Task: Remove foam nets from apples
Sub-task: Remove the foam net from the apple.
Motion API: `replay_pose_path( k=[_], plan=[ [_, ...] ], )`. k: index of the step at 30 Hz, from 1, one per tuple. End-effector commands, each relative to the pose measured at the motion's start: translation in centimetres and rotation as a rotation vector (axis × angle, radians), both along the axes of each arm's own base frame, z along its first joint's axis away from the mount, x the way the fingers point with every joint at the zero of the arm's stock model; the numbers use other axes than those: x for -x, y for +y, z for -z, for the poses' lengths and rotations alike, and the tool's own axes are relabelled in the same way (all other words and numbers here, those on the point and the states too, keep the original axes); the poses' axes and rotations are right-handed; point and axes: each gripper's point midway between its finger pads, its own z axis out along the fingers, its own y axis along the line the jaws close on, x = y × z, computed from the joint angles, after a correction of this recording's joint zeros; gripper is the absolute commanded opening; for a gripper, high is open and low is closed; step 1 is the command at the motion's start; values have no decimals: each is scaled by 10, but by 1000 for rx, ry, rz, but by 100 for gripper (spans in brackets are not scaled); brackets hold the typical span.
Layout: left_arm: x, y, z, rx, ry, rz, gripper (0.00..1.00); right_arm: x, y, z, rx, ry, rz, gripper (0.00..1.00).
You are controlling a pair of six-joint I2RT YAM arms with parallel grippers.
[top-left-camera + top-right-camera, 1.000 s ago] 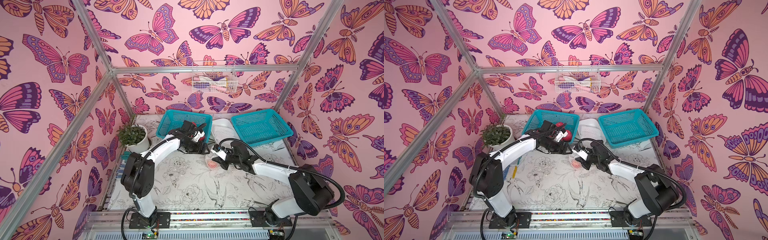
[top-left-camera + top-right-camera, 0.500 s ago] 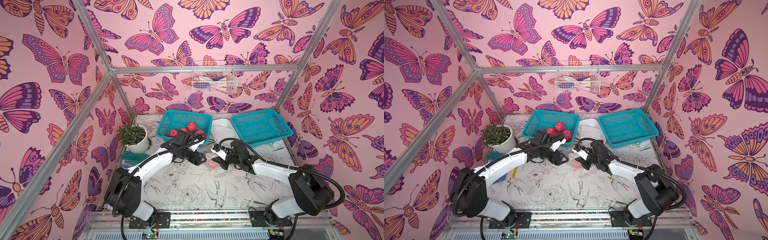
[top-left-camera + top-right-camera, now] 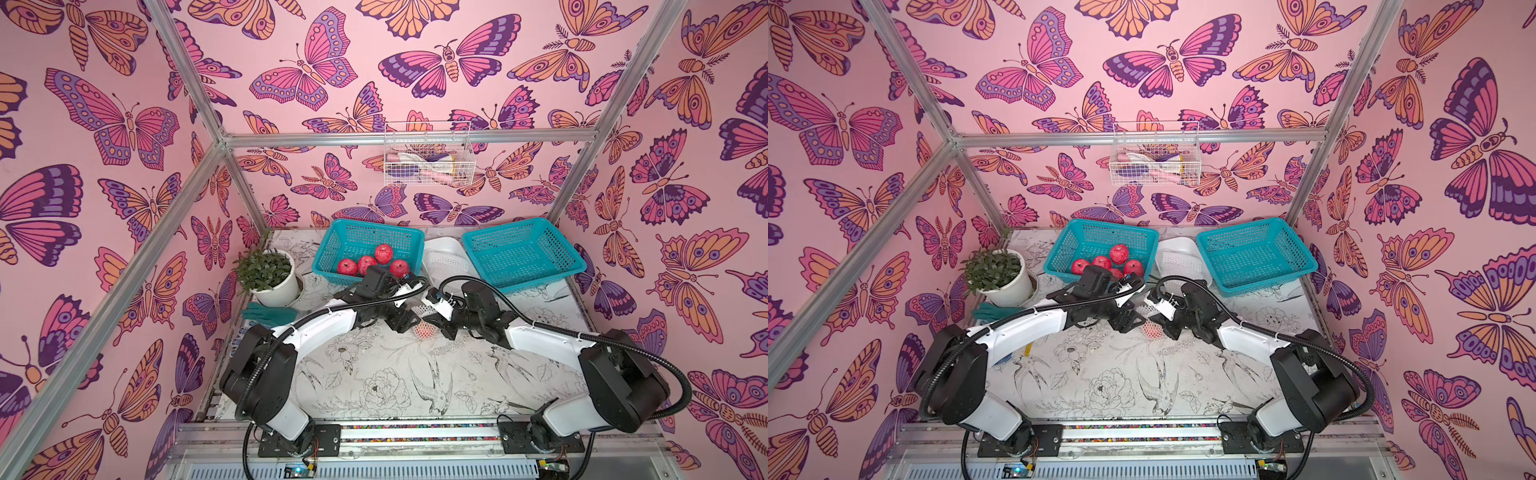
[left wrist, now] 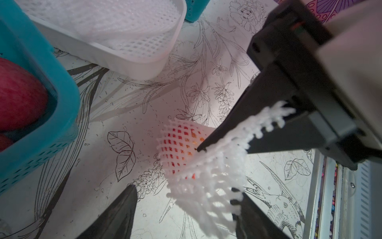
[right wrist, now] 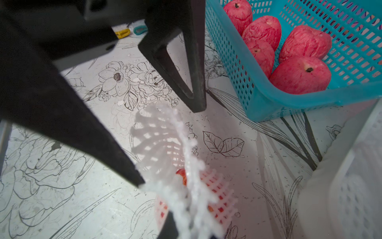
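Observation:
One apple point(image 4: 178, 142) still in its foam net point(image 4: 206, 186) lies on the patterned table between my arms, also seen in a top view as the netted apple point(image 3: 424, 330). My right gripper point(image 4: 199, 148) is shut on the net's frilled edge and holds it stretched up off the apple; its own wrist view shows the right gripper point(image 5: 186, 229) pinching that edge. My left gripper point(image 4: 186, 207) is open, with the net's loose open end between its fingers and one fingertip point(image 4: 239, 201) touching the frill. Several bare red apples point(image 5: 299, 76) lie in the left teal basket point(image 3: 365, 235).
A second teal basket point(image 3: 523, 253) stands at the back right. Between the baskets a white tray point(image 3: 444, 245) holds loose foam nets. A potted plant point(image 3: 270, 274) and green gloves point(image 3: 266, 313) are at the left edge. A wire basket point(image 3: 428, 166) hangs on the back wall.
My left arm has drawn back from over the left basket with its gripper still by the netted apple, uncovering the bare apples. Its jaws have narrowed slightly. The right gripper kept its hold.

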Motion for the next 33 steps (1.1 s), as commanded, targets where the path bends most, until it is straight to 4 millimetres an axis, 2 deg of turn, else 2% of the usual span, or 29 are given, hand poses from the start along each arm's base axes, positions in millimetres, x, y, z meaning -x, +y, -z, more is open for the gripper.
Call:
replay_pose_path(
  k=[1, 9, 13, 19, 24, 33],
  plan=[
    [-9, -8, -9, 29, -47, 16, 70, 5, 6, -13, -40, -15, -30, 8],
    [-6, -15, -20, 95, -36, 31, 47, 1, 6, -22, -43, -34, -17, 5],
    [-4, -10, -27, 95, -58, 14, 48, -5, 4, -30, -50, -59, 14, 5],
    [-2, 2, -35, 73, -92, -33, 62, -10, 0, -29, -35, -61, 57, 4],
    [3, 9, -40, 71, -85, -46, 66, -15, 1, -40, -57, -72, 79, 4],
    [4, 15, -45, 82, -86, -70, 68, -14, 1, -56, -81, -85, 79, 4]
  ],
)
